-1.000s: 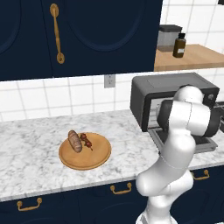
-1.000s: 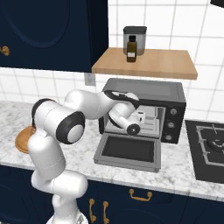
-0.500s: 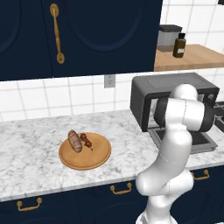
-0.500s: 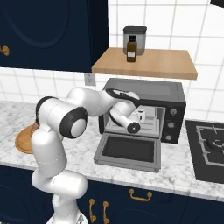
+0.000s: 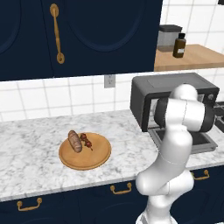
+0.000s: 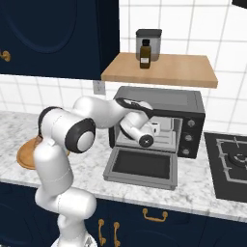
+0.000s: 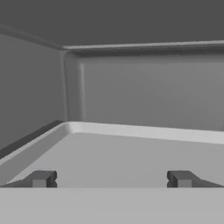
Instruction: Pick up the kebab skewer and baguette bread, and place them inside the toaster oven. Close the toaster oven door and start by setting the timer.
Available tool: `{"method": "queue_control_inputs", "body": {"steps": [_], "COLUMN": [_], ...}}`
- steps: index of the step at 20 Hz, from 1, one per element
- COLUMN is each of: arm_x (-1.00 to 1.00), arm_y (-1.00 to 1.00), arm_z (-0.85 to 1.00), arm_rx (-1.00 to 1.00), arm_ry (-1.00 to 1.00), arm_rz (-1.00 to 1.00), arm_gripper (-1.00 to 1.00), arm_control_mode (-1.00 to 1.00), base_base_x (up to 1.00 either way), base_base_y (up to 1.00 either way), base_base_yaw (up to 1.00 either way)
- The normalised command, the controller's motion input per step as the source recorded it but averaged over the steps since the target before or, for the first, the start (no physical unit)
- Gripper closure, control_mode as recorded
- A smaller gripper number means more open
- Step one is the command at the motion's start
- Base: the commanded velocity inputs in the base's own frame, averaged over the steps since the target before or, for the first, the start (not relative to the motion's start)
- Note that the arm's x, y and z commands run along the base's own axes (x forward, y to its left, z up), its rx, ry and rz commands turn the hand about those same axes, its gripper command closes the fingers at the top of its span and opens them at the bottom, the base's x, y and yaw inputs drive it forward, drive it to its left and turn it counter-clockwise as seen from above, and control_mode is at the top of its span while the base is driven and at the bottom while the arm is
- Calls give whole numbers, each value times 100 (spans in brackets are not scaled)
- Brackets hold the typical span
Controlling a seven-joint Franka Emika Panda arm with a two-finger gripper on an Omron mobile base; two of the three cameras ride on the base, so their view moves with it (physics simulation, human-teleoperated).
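Note:
The baguette bread (image 5: 75,141) and the kebab skewer (image 5: 87,141) lie side by side on a round wooden plate (image 5: 99,154) on the marble counter, left of the arm. The toaster oven (image 6: 164,99) stands at the back with its door (image 6: 140,166) dropped flat and open. My gripper (image 6: 160,127) reaches into the oven's mouth, far from the plate. In the hand view the gripper (image 7: 110,178) is open, its fingertips (image 7: 41,178) wide apart with nothing between them, facing the bare grey oven floor and back wall.
A wooden shelf (image 6: 164,70) above the oven carries a brown bottle (image 6: 144,54) and a grey canister (image 6: 148,38). A black stove (image 6: 229,164) sits right of the oven. Dark blue cabinets (image 5: 78,35) hang over the counter. The plate's edge (image 6: 26,157) shows behind my arm.
The arm's elbow has shifted slightly while the hand stays at the oven's mouth. The jaws remain open. Bread and skewer have not moved.

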Motion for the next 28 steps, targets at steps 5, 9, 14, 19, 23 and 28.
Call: {"method": "queue_control_inputs", "body": {"steps": [5, 9, 14, 19, 23, 28], "arm_x": [-58, -76, -83, -96, -94, -100], "arm_y": [0, 0, 0, -9, -13, -20], "arm_z": [-61, -48, -40, -23, -15, -9], "arm_rx": [0, 0, 0, 0, 0, 0], "arm_ry": [7, 3, 0, 9, 18, 16], "arm_rz": [0, 0, 0, 0, 0, 0], "arm_gripper": [-100, -100, -100, -100, -100, -100], "arm_control_mode": [-100, -100, -100, -100, -100, -100], "base_base_x": [0, 0, 0, 0, 0, 0], "base_base_y": [0, 0, 0, 0, 0, 0], "base_base_yaw": [0, 0, 0, 0, 0, 0]}}
